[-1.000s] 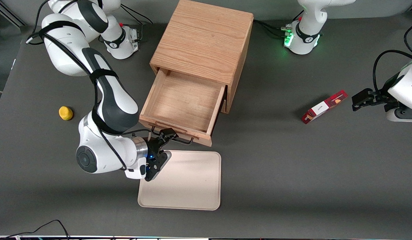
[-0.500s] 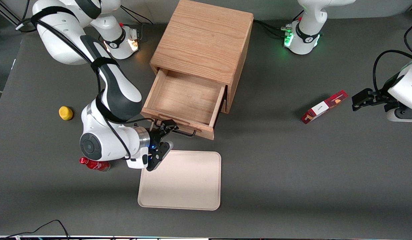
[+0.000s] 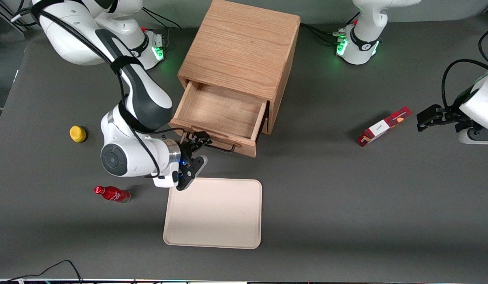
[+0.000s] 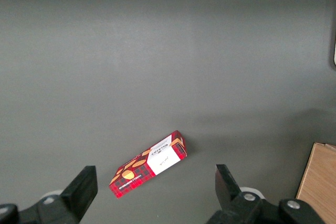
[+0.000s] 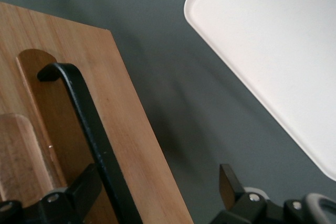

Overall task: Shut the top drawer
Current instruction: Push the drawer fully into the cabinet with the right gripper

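Table (image 3: 346, 205) status, starting at the working arm's end:

- Yellow lemon-like ball (image 3: 77, 133) sits alone on the table, well apart from everything else.
- Red bottle (image 3: 111, 194) lies on its side, nearer the camera than the ball, beside the working arm's wrist.
- Right arm gripper (image 3: 202, 150) is at the drawer front, well above the table, between the drawer and the tray.
- Jaws stand wide. One finger (image 5: 84, 190) is right against the handle bar, and the other hangs over bare table near the tray corner. It isn't clamped on anything.
- Cream tray (image 3: 228, 236) lies flat on the table, nearer the camera than the drawer and just beside the gripper.
- Wooden cabinet (image 3: 240, 47) stands mid-table, turned a little askew to the table edge.
- Top drawer (image 3: 222, 114) is partly pulled out of the cabinet toward the camera, with its wooden floor showing.
- Black handle (image 3: 222, 148) runs along the drawer front. The gripper sits at the end of it toward the working arm.
- The wrist view shows the bar standing off the wood in a routed recess.
- Red snack box (image 3: 384, 127) lies flat and slanted toward the parked arm's end of the table, well apart from the cabinet.
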### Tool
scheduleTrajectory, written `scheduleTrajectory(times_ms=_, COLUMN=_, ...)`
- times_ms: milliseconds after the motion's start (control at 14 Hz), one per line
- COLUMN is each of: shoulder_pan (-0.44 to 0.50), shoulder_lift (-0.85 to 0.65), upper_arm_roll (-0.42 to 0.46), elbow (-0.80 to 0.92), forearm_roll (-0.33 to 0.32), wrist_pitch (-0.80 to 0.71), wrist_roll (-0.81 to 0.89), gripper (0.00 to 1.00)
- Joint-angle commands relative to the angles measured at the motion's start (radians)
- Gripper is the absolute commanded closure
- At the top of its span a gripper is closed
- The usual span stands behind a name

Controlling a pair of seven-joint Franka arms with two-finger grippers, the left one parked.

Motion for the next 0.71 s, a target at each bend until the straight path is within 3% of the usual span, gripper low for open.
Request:
scheduleTrajectory(times_ms=0, shoulder_pan=-0.022, shoulder_lift=-0.094, upper_arm_roll=0.033, elbow=-0.131, forearm_roll=0.035, wrist_pitch=0.048, wrist_roll=0.045, gripper=0.00)
scheduleTrajectory(times_ms=643, shoulder_pan=-0.024, shoulder_lift=-0.218, upper_arm_roll=0.070, elbow=-0.340, forearm_roll=0.092, wrist_pitch=0.167, wrist_roll=0.047, gripper=0.00)
